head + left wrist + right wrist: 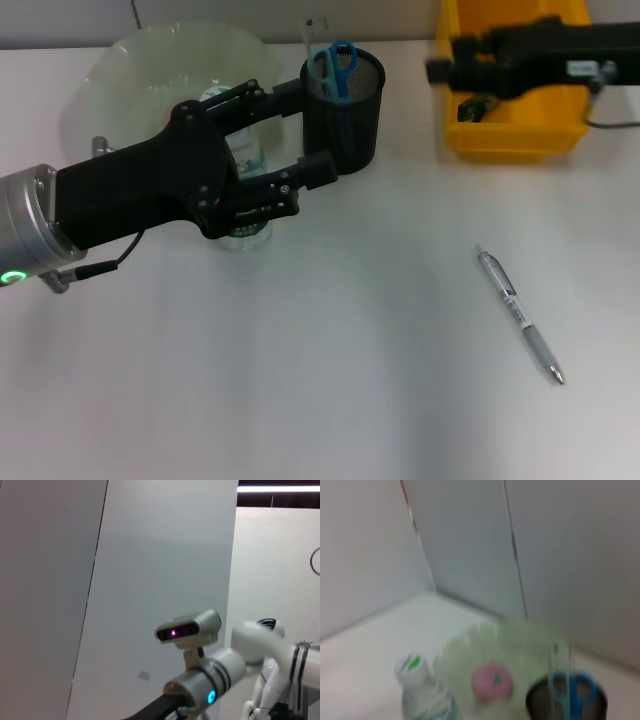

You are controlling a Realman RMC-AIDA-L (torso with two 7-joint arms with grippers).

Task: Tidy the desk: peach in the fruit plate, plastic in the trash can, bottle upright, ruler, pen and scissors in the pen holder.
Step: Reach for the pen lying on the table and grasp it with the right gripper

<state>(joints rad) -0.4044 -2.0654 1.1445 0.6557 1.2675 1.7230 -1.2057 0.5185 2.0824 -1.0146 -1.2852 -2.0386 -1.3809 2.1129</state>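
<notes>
- Head view: left gripper (313, 132) spread wide above upright bottle (246, 150), pen holder (345, 108) with scissors (335, 68) just beyond; pen (518, 314) flat at 4 o'clock; right gripper (445, 66) over yellow bin (510, 95) at 1 o'clock, finger state unclear.
- Left wrist view: only wall, other arm and a robot behind.
- Right wrist view: peach (492, 681) in fruit plate (465, 655).

The left pincer (310, 130) stands open above the upright bottle (243, 160), just beside the holder (350, 125) with scissors (338, 68) near the desk's (330, 380) far edge. The pen (518, 315) lies toward the right edge. The right pincer (445, 70) hovers over the yellow bin (510, 135).
</notes>
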